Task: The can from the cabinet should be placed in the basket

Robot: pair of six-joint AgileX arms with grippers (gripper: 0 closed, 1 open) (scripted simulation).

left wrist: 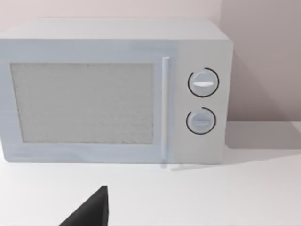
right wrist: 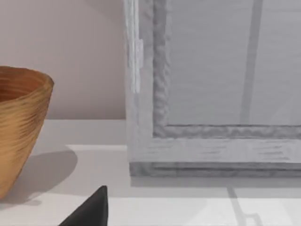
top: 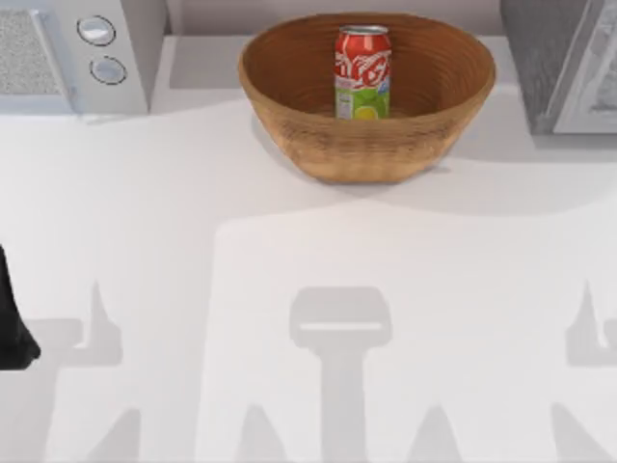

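Observation:
The red can (top: 362, 72) with its green lemon band stands upright inside the orange-brown wicker basket (top: 289, 68) at the back middle of the table. The dark grey speckled cabinet (top: 535, 58) sits at the back right, partly cut off, and its pale framed door (right wrist: 211, 136) looms close in the right wrist view beside the basket's wall (right wrist: 19, 122). My left gripper (top: 13, 333) is parked at the table's left edge, far from the basket. A dark tip of my right gripper (right wrist: 91, 212) shows low in the right wrist view, holding nothing I can see.
A white microwave (top: 106, 48) with two round knobs stands at the back left, and the left wrist view faces its closed door (left wrist: 82, 101) beyond a dark tip of the left gripper (left wrist: 91, 212). Arm shadows lie across the white tabletop (top: 308, 251).

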